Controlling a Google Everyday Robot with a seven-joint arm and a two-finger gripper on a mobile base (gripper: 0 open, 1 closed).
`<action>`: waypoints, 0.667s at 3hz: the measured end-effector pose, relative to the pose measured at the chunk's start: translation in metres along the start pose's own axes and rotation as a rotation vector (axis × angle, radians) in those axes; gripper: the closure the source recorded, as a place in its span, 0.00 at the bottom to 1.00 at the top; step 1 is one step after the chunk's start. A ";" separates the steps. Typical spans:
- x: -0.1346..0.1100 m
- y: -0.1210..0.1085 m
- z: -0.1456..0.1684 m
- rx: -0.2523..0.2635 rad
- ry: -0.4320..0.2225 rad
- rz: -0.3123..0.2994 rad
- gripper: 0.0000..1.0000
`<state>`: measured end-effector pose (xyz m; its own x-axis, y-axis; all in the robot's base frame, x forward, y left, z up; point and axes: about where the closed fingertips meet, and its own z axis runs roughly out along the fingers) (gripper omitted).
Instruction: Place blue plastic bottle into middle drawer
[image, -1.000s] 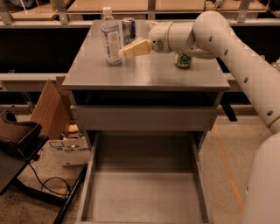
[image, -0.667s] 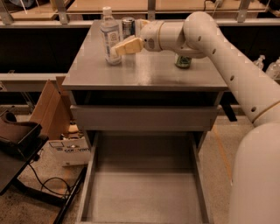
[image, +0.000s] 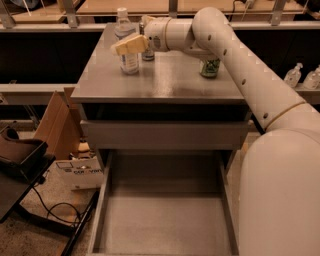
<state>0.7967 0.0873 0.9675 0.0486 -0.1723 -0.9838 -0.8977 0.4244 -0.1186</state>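
The blue plastic bottle (image: 128, 59), clear with a white cap and pale label, stands upright at the left of the grey cabinet top (image: 165, 82). My gripper (image: 129, 45) reaches in from the right and lies across the bottle's upper body, covering part of it. The middle drawer (image: 165, 220) is pulled out below the cabinet. Its bare grey floor holds nothing.
A slim silver-blue can (image: 148, 54) stands just behind the gripper, and a green can (image: 210, 67) stands at the right under my arm. A flat grey drawer front (image: 165, 135) sits above the open drawer. Cardboard boxes (image: 55, 125), a black stand (image: 20, 160) and cables are on the floor at left.
My gripper has moved left from just right of the bottle to lie across it. The bottle and cans have not moved.
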 end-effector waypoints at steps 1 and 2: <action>-0.009 0.002 0.027 -0.023 -0.004 0.007 0.00; -0.009 -0.002 0.038 -0.015 0.026 0.004 0.00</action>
<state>0.8146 0.1218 0.9713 0.0341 -0.1936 -0.9805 -0.9045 0.4114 -0.1126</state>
